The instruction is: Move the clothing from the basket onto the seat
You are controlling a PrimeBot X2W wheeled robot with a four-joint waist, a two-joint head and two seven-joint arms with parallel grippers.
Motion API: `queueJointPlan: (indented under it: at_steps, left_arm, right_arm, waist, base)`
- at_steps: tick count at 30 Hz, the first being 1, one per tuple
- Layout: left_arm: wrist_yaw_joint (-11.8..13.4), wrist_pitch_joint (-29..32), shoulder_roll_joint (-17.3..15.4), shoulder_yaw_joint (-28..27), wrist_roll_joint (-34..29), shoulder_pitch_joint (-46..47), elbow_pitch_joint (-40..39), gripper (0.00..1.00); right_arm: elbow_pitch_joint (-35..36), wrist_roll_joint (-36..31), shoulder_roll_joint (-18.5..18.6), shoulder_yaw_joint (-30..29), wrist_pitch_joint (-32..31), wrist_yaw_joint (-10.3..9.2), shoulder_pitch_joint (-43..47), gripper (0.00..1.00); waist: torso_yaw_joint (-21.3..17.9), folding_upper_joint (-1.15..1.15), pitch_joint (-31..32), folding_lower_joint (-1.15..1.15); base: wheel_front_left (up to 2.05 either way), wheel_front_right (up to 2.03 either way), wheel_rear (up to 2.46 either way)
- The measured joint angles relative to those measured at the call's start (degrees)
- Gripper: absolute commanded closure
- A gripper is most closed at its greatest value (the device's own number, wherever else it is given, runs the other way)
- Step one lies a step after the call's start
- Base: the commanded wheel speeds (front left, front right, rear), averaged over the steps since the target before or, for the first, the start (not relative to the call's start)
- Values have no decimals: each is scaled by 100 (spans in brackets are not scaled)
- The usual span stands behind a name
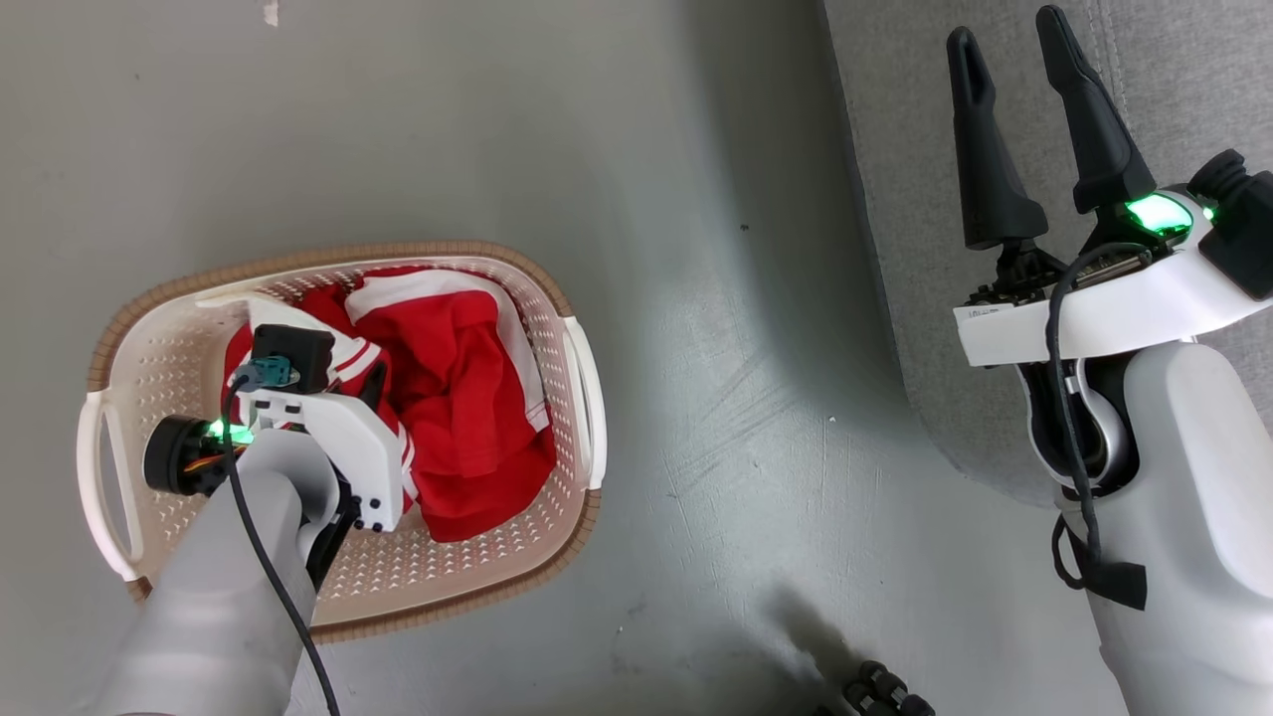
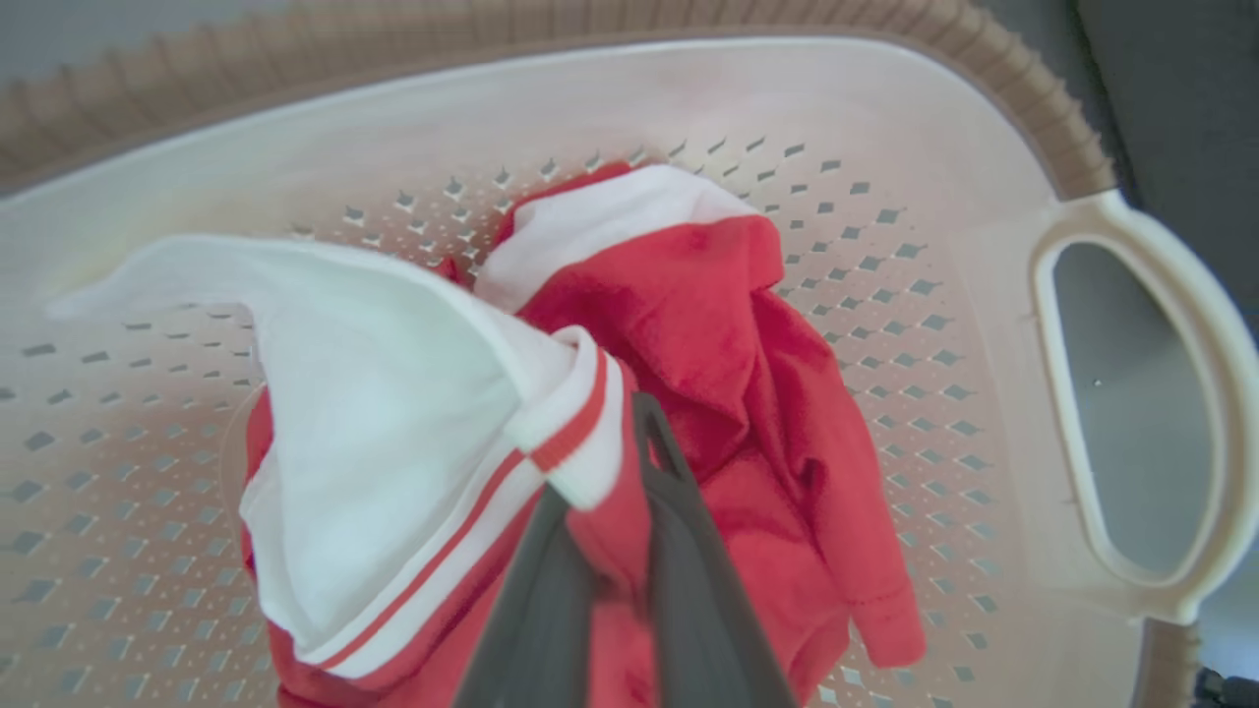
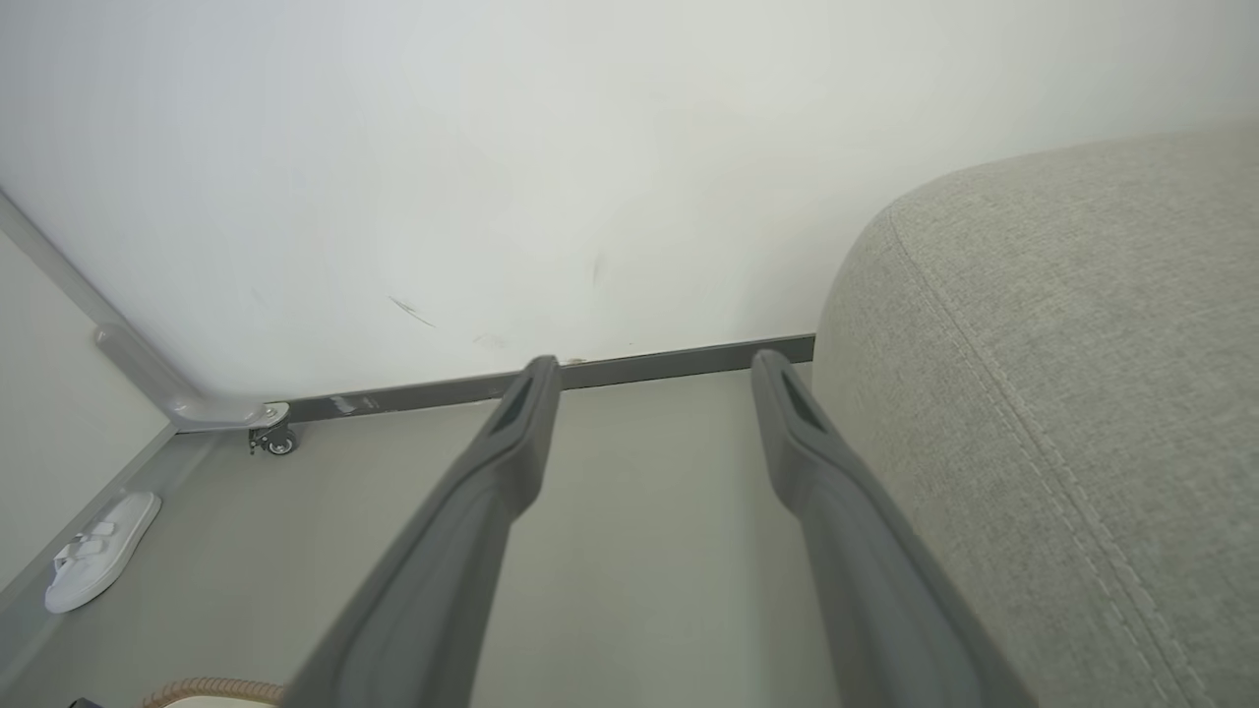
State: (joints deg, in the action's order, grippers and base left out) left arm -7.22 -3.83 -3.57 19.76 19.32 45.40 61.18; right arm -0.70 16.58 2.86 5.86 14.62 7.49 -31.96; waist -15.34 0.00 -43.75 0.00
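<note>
Clothing (image 1: 457,398) sits bunched inside the basket (image 1: 179,348), at about 8 o'clock in the head view, none on the seat (image 1: 895,199) yet. Left gripper (image 2: 610,492) is down in the pile, fingers pressed onto a red fold just under the striped trim (pinch looks shallow). Step in hand: the grasp and first lift. Next move, as judged: raise clear of the rim, carry toward 2 o'clock across bare floor (image 1: 696,348) to the seat. Right gripper (image 1: 1009,40) is spread, empty, at the seat's edge.
</note>
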Motion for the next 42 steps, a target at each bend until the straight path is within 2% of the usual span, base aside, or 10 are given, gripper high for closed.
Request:
queueJointPlan:
  at_steps: [19,29,42]
  left_arm:
    - [0,-818,34,422,563,-299,-556,100]
    - [0,-947,34,680,726,-625,-904,100]
    - [0,-1038,-10,700,1046,-920,-1503,100]
  right_arm:
    - [-158,-149,1,-116,0,0,4,0]
    - [-219,-194,3,-141,0,0,32,0]
    - [-401,-193,76,-59,0,0,380,0]
  waist:
    - [181,0,676,0]
    - [349,0,1144,0]
    - [532,0,1790,0]
  base:
    - [0,0,0]
    - [0,0,0]
    - [0,0,0]
